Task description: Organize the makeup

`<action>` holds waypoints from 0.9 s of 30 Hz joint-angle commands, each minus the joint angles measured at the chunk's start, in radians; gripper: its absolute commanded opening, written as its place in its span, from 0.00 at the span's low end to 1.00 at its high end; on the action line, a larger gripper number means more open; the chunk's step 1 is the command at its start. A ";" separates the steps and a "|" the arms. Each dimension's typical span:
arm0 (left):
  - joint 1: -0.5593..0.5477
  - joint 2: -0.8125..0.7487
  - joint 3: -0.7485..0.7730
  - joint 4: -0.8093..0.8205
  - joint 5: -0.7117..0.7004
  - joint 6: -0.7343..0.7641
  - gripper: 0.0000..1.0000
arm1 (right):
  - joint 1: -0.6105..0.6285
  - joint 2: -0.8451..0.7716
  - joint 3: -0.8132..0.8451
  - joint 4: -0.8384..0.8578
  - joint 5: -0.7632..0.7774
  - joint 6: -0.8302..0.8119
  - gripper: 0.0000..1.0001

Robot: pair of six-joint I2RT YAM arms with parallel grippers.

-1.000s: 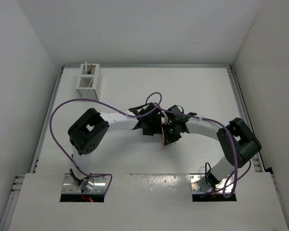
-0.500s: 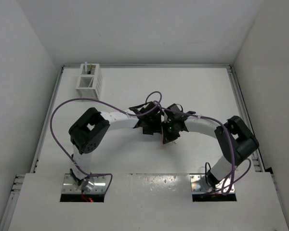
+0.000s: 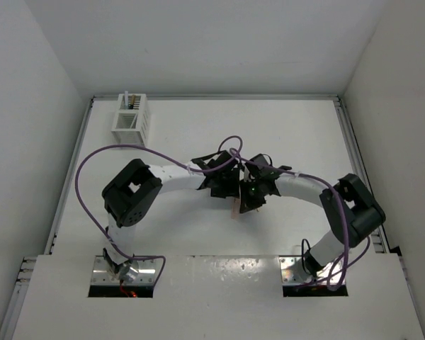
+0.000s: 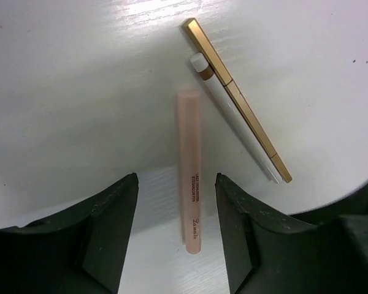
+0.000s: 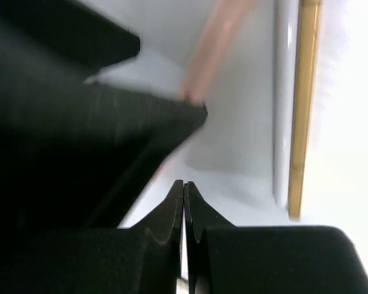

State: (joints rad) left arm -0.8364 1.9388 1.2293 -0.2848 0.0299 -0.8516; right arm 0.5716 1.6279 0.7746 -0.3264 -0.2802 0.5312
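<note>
**Salmon pink stick (image 4: 189, 184) edges toward 9 o'clock, between open left jaws**

In the top view it shows slightly further left than a second ago. It lies flat on the counter (image 4: 80, 92), lengthwise between the open left jaws, apart from both. A white stick (image 4: 232, 116) and a gold stick (image 4: 239, 101) lie side by side at 1 o'clock. The right jaws are closed and empty.
</note>
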 commanded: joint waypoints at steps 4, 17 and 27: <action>-0.019 0.045 -0.016 -0.079 -0.140 0.091 0.58 | -0.006 -0.201 -0.034 -0.088 0.122 -0.017 0.00; -0.079 0.118 0.136 -0.174 -0.266 0.195 0.56 | -0.052 -0.651 -0.139 -0.276 0.351 -0.037 0.00; -0.079 0.181 0.182 -0.227 -0.255 0.171 0.39 | -0.053 -0.704 -0.152 -0.289 0.345 -0.060 0.00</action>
State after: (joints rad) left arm -0.9150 2.0521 1.4132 -0.4286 -0.2501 -0.6662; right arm 0.5194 0.9543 0.6300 -0.6147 0.0471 0.4896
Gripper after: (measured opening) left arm 0.430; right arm 0.002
